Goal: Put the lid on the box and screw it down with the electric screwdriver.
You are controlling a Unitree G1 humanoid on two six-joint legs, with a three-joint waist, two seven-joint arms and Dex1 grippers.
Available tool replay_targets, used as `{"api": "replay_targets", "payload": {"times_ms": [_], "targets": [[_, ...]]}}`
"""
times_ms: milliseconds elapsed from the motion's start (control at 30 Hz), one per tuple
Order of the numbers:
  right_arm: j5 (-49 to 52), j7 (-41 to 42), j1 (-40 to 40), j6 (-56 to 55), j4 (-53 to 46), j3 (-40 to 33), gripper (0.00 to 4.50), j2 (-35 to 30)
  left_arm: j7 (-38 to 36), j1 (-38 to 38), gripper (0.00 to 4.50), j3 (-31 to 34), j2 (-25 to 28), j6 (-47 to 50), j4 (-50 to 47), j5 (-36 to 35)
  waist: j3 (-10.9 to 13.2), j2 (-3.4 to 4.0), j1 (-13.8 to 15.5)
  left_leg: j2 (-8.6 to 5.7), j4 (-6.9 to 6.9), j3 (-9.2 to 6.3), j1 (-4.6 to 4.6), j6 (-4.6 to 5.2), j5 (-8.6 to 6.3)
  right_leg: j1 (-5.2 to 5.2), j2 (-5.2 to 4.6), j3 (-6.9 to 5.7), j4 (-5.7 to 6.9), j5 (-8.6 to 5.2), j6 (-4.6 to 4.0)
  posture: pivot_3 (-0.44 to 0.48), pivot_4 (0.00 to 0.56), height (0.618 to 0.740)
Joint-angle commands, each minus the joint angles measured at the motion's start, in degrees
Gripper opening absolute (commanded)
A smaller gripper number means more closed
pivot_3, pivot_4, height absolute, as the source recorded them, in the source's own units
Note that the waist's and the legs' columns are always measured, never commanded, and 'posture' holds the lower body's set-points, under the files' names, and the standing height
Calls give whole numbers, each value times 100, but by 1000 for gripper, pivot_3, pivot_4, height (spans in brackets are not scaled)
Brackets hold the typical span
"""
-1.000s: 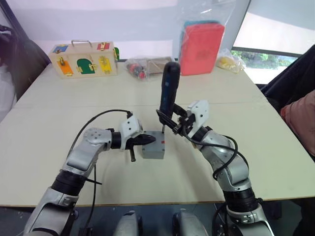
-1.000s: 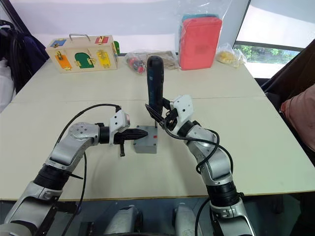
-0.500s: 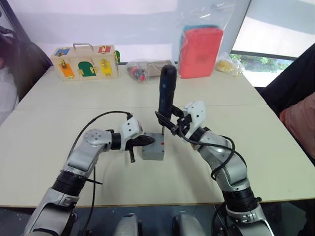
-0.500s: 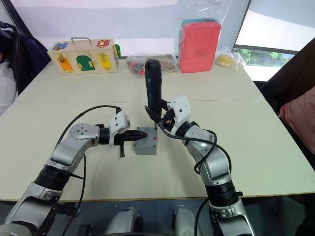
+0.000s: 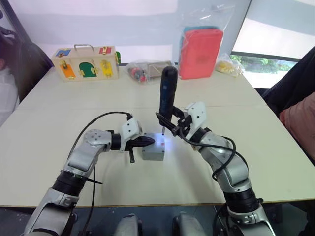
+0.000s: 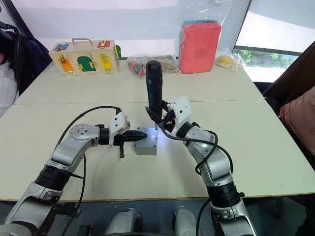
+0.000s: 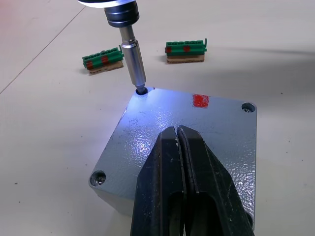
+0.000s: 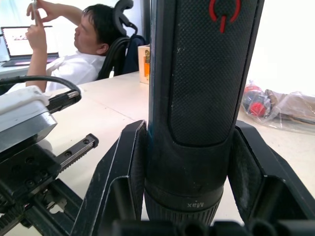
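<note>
On the table (image 5: 59, 123), the left tool (image 7: 179, 172), fingers closed together, presses the lid (image 7: 197, 132) flat onto the box (image 5: 152, 151), apparently steadying it while the right tool (image 5: 173, 127) grips the upright electric screwdriver (image 5: 166, 93), its lit bit seated in a corner screw hole.

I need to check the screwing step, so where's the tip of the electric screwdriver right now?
In the left wrist view, the electric screwdriver has its bit in a corner screw hole of the lid, near two green connector pieces.

Lid (image 7: 182, 132): grey plastic, speckled rough finish. Screwdriver (image 8: 202, 98): matt black, dimpled grip; bit (image 7: 134, 64) shiny metal. Table (image 5: 74, 118): smooth matt. Latch box (image 5: 86, 62): wood.
</note>
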Motion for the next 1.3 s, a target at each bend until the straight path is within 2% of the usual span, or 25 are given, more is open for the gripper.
{"api": "replay_targets", "payload": {"times_ms": [33, 167, 300, 433, 500, 567, 667, 733, 867, 1033, 1200, 1300], "targets": [[-80, 43, 122, 511, 193, 120, 1747, -159, -31, 90, 0, -111, 55, 101, 28, 95, 2, 2, 0, 1, 0, 0, -2, 0, 0, -1, 0, 0, -1, 0, 0, 0, 150, 730], [177, 14, -326, 396, -295, -249, 1747, -99, -17, 76, 0, -66, 22, 165, -33, 24, 21, 15, 3, 2, 1, -1, -26, 0, 0, -23, -1, -1, -2, 0, -1, 0, 150, 730], [808, -274, -776, 850, -695, -833, 1747, 107, -12, 53, 0, -37, -1, 213, -76, -14, 102, 26, 18, 1, 2, -1, -47, -1, 1, -43, -2, -1, 0, 2, 0, 0, 150, 730], [1987, -713, -1835, 1962, -1136, -2067, 1747, -371, -60, -70, 0, 107, 36, 350, -426, -259, 192, 46, 10, -4, 8, 1, -75, -2, 1, -71, -10, 1, 6, 5, 4, 0, 150, 730], [2195, -885, -2169, 2789, -1030, -2416, 1747, -903, -77, -150, 0, 198, 52, 455, -640, -405, 202, 51, 19, -7, 22, -1, -143, -11, 8, -136, -12, 1, 20, 22, 27, 0, 150, 730], [2558, -1106, -2585, 4015, -683, -2819, 1747, -1456, -124, -226, 0, 296, 123, 580, -879, -564, 208, 47, 16, -10, 17, -1, -149, -11, 8, -141, -14, -2, 18, 23, 30, 0, 150, 730], [2697, -825, -2883, 5279, -237, -2753, 1747, -2490, -189, -301, 0, 452, 275, 730, -1226, -784, 233, 38, 10, -10, 8, 1, -151, -10, 7, -142, -14, -4, 8, 22, 27, 0, 150, 730], [2887, -552, -3043, 6116, 163, -2621, 1747, -2949, -225, -332, 0, 659, 424, 952, -1500, -1044, 269, 44, -2, -11, 4, 2, -152, -9, 7, -143, -13, -3, 1, 21, 26, 0, 150, 730], [2741, -429, -3086, 6927, 880, -1925, 1747, -3519, -269, -306, 0, 940, 718, 1197, -1912, -1371, 292, 66, -36, -15, 9, 17, -194, -8, 7, -196, -9, 10, 14, 23, 29, 0, 150, 730], [2423, -344, -3124, 6947, 1818, -1214, 1747, -3806, -158, -152, 0, 1121, 908, 1454, -2352, -1650, 311, 73, -17, -16, 18, 18, -228, -8, 8, -228, 4, 6, 19, 23, 30, 0, 150, 730], [1985, -460, -3417, 6947, 2954, -1157, 1747, -3495, 54, 94, 0, 1229, 958, 1534, -2617, -1731, 325, 62, -11, -19, 32, 22, -235, -9, 8, -228, 0, 6, 16, 26, 36, 0, 150, 730], [1729, -323, -3447, 6795, 3408, -835, 1747, -3431, 184, 319, 0, 1276, 1030, 1551, -2761, -1721, 326, 62, -5, -20, 35, 24, -236, -10, 9, -228, 2, 5, 18, 28, 37, 0, 150, 730]]}}
